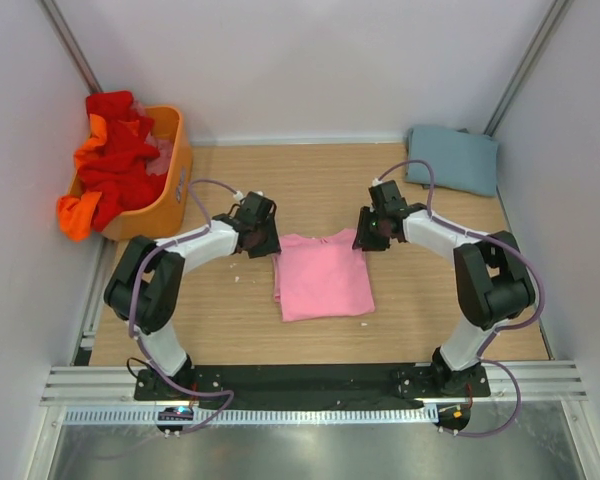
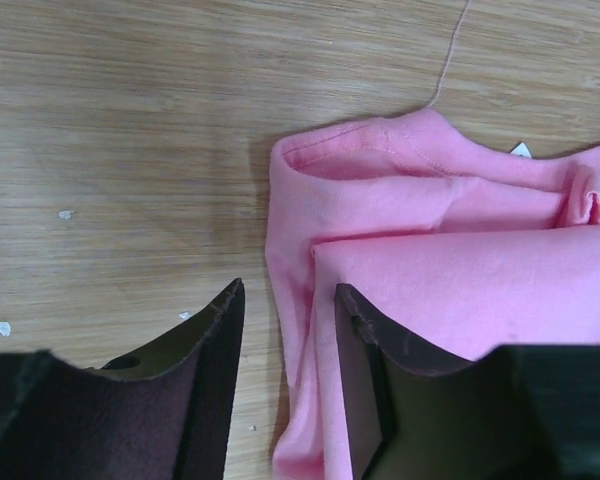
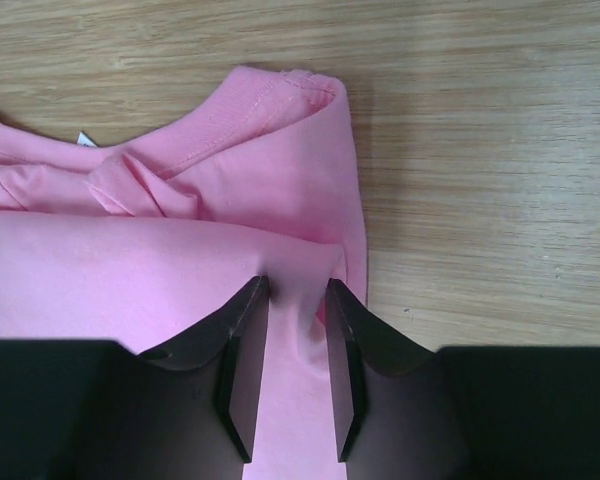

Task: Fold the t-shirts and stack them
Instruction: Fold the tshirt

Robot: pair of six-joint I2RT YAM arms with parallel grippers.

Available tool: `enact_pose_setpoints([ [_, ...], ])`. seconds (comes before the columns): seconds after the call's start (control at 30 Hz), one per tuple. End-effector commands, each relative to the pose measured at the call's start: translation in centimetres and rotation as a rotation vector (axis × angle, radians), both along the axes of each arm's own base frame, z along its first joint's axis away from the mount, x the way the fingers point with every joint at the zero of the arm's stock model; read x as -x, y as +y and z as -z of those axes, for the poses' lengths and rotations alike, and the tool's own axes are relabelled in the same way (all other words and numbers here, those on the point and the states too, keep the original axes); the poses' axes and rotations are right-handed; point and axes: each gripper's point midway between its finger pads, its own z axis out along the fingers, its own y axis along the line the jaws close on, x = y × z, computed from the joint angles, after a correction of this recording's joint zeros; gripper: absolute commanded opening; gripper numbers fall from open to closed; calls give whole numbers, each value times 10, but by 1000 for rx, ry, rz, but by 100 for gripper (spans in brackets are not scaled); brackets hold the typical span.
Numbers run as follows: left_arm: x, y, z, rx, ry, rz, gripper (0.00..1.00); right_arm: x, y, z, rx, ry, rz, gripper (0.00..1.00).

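Observation:
A light pink t-shirt (image 1: 325, 275) lies folded into a rectangle mid-table, collar toward the far side. My left gripper (image 1: 263, 243) is down at its far-left corner. In the left wrist view the gripper (image 2: 288, 290) stands open, its jaws straddling the folded edge of the pink t-shirt (image 2: 460, 270). My right gripper (image 1: 368, 238) is at the far-right corner. In the right wrist view this gripper (image 3: 296, 285) has a narrow gap, with a ridge of the pink t-shirt (image 3: 130, 260) bunched between the jaws. A grey-blue t-shirt (image 1: 453, 158) lies folded at the far right.
An orange plastic basket (image 1: 170, 190) stands at the far left, heaped with red t-shirts (image 1: 115, 160); an orange one (image 1: 75, 215) hangs over its near-left rim. A loose thread (image 2: 450, 60) and small white specks (image 2: 0, 328) lie on the wood near the pink collar.

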Motion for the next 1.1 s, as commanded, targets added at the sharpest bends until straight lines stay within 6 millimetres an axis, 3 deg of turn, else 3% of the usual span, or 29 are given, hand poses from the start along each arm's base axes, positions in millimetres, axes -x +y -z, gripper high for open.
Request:
enact_pose_setpoints([
  [0.0,-15,-14,-13,65,-48,-1,41,-20,10,-17,-45,-69,-10,35],
  [0.27,-20,-25,-10,112,-45,1,20,-20,13,-16,-63,-65,-15,19],
  [0.5,-21,-26,-9,122,-44,-12,20,-20,14,-19,-65,-72,-20,18],
  [0.6,-21,-26,-11,127,-50,-11,9,-20,14,-20,-69,-73,-19,14],
  [0.63,-21,-26,-11,127,-52,-12,0,-21,15,-21,-73,-74,-21,10],
  [0.73,-20,-31,-18,155,-54,6,0,-21,15,-24,-80,-80,-24,1],
  [0.93,-19,-31,-35,173,-89,10,0,-19,15,-34,-82,-93,-27,1],
  [1.07,-15,-28,-51,186,-121,7,0,-18,15,-53,-95,-125,-30,1],
])
